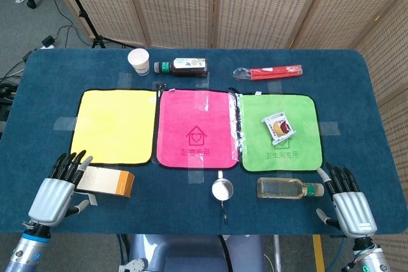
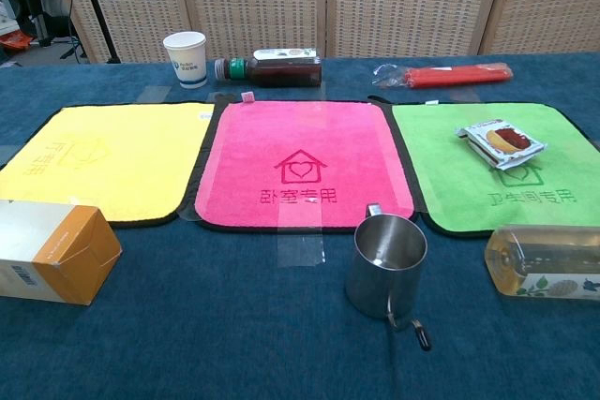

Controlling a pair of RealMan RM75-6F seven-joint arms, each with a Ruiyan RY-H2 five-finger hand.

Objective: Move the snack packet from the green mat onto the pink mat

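Green square mat [image 1: 278, 133] carries the small clear snack packet [image 1: 278, 126], beside the pink square mat [image 1: 196, 129]. Left hand [image 1: 58, 190] and right hand [image 1: 347, 203] are held spread above the blue desk [image 1: 191, 205], holding nothing.

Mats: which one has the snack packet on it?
The green mat, nearest the right robot hand; the packet lies there. Pink and yellow are bare.

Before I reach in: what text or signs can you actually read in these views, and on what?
Pink mat: house outline with a heart; characters beneath, 卧室专用.
Green mat: printed characters, 卫生间专用.
Yellow mat: faint print, unreadable.
Paper cup: blue logo, too small.
Dark bottle: label, unreadable.
Snack packet: picture only.
Box: barcode, digits unreadable.
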